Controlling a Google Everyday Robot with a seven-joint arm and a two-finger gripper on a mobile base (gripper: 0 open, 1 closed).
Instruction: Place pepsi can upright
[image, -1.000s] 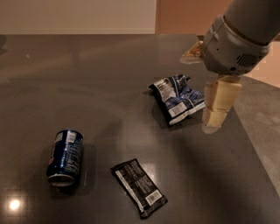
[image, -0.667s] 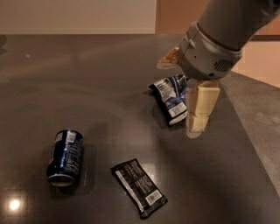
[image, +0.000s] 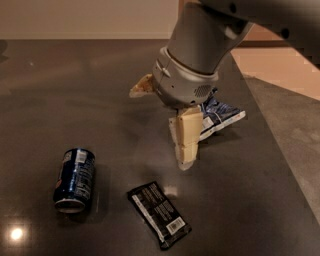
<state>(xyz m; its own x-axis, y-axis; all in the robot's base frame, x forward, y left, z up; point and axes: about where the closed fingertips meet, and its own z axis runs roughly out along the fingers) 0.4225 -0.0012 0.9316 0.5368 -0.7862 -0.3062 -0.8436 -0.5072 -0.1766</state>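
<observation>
You have the gripper (image: 159, 129) in the middle of the frame, above the dark desk (image: 70, 85). Its two cream fingers stand far apart. One finger (image: 186, 140) points down toward the desk, and the other comes out to the left under the gray wrist. There is nothing between them, so the gripper carries nothing.

The pepsi can (image: 75, 179) is in the lower left of the frame. It lies on its side on the desk, with one silver end toward the bottom edge, and it is well apart from the gripper.

A flat black wrapper (image: 159, 214) lies at the bottom center, near the can but not touching it. A blue-and-white snack bag (image: 222, 114) lies just to the right of the lower finger, partly hidden behind the arm.
</observation>
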